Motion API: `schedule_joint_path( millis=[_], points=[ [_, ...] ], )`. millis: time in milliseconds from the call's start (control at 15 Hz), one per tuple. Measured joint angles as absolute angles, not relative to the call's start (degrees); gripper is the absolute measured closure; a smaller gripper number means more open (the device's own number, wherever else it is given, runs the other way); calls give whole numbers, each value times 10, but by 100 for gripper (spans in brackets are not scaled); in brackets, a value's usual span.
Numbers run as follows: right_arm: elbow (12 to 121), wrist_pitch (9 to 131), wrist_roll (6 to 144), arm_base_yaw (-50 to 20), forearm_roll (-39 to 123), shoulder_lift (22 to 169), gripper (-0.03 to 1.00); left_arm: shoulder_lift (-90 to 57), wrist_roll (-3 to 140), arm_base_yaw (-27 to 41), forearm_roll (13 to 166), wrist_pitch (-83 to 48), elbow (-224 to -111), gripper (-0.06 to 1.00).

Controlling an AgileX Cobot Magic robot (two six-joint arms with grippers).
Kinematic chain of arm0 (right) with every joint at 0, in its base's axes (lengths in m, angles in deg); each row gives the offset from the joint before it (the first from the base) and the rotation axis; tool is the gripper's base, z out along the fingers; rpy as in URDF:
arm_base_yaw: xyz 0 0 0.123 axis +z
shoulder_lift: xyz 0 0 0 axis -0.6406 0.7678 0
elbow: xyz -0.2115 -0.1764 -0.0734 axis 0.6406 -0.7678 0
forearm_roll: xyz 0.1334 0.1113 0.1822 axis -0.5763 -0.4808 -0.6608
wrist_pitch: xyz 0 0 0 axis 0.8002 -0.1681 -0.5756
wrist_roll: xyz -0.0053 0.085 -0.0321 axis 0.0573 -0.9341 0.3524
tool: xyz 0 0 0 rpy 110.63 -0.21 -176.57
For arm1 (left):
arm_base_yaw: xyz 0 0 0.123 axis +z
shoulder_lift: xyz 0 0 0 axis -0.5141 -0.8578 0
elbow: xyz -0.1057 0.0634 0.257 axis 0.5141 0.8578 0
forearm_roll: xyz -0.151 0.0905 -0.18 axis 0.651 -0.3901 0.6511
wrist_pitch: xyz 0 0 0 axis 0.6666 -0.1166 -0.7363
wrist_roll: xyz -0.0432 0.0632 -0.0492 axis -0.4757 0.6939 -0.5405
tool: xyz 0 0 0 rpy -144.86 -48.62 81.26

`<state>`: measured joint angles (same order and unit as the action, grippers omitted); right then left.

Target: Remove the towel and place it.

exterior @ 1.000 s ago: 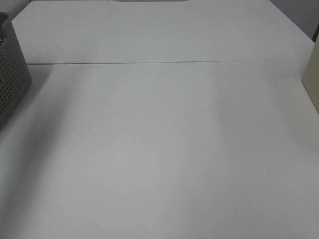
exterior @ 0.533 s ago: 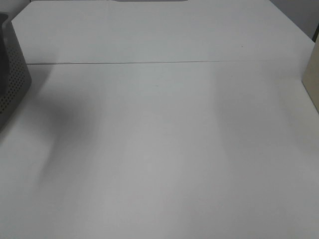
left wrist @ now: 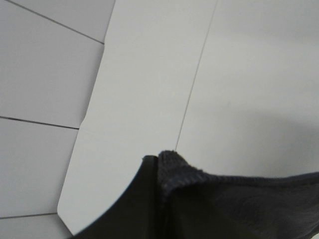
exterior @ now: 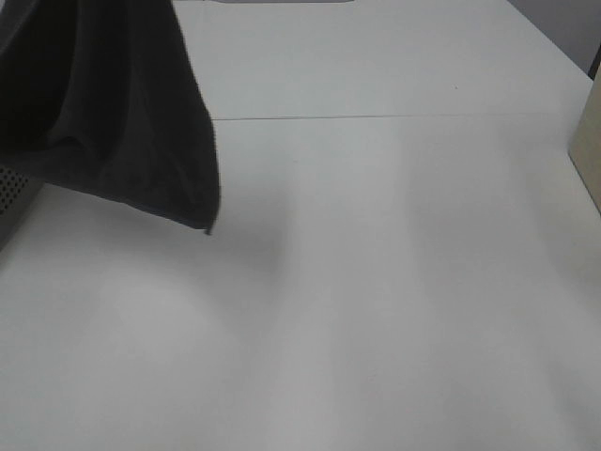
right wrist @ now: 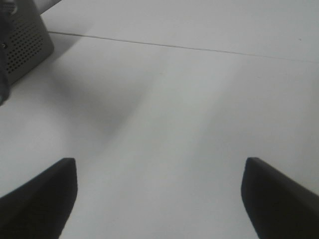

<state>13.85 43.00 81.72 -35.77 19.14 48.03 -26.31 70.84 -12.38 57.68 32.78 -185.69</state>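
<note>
White table [exterior: 376, 282] with grey perforated basket [right wrist: 25, 45] on it

Soft, napped cloth towel [exterior: 122, 122]; smooth matt table [exterior: 376, 282].

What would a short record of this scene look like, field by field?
Towel: dark charcoal terry towel, lifted and hanging at the far left of the high view
Holder: left gripper, shut on the towel's bunched edge
Other gripper: right gripper, open, holding nothing, over bare table
Surface: white table
Nearby: grey perforated plastic basket at the table's left edge, mostly hidden by the towel in the high view
</note>
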Motion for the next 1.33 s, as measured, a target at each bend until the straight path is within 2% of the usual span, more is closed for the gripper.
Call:
schedule_joint_path(
  millis=[200,267,400,467,600,733,933,1200,1333],
  points=[
    [138,457,1133,-358,-58,641,11,-290,708,-154,578,325,-1857,94],
    [138,428,1309,-356,-234,736,11,-299,708,-163,584,299,-1857,94],
    [139,356,1491,-356,-416,844,11,-304,708,-167,595,279,-1857,94],
    [144,321,1537,-354,-459,885,11,-308,707,-169,602,272,-1857,94],
    [167,312,1565,-311,-488,947,11,-314,701,-169,606,259,-1858,94],
    [193,371,1566,-234,-490,990,11,-316,684,-169,611,238,-1858,94],
    [228,419,1560,-162,-492,1045,11,-316,678,-169,624,207,-1859,94],
    [244,428,1560,-139,-493,1096,11,-316,677,-169,654,194,-1859,94],
    [244,438,1560,-139,-493,1111,15,-316,674,-169,655,194,-1859,94]
  ],
)
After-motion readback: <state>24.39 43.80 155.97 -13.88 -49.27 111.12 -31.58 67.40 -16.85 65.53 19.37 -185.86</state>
